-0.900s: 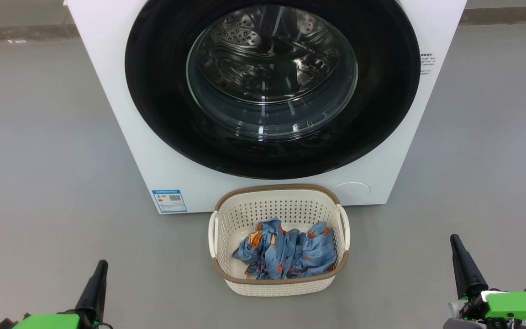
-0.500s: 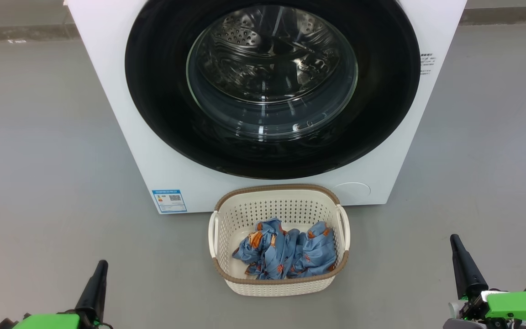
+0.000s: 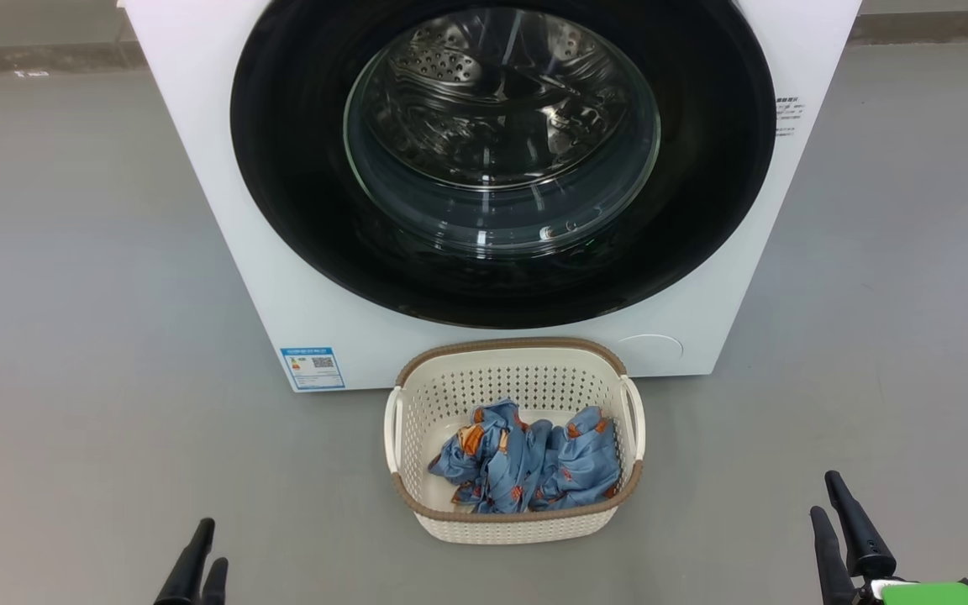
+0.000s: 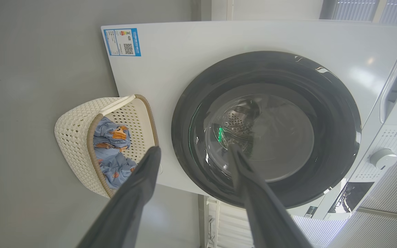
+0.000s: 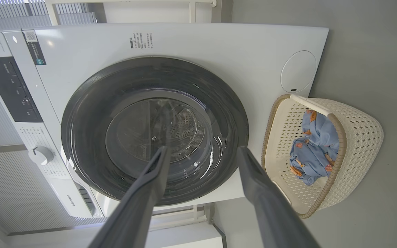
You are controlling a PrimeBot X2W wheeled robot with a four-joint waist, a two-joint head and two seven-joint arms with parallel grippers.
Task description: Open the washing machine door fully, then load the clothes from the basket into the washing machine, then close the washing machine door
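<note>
Washing machine door [image 3: 501, 160] shut, left end effector [image 3: 214, 542] and right end effector [image 3: 823, 492] low, fingers forward, both spread wide (empty).

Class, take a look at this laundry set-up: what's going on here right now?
A two-armed robot faces the washing machine, whose door is shut. The clothes lie crumpled in the basket, which sits on the floor just in front of the machine. The left end effector and right end effector are both open, empty and low, touching nothing. No step has begun.
</note>
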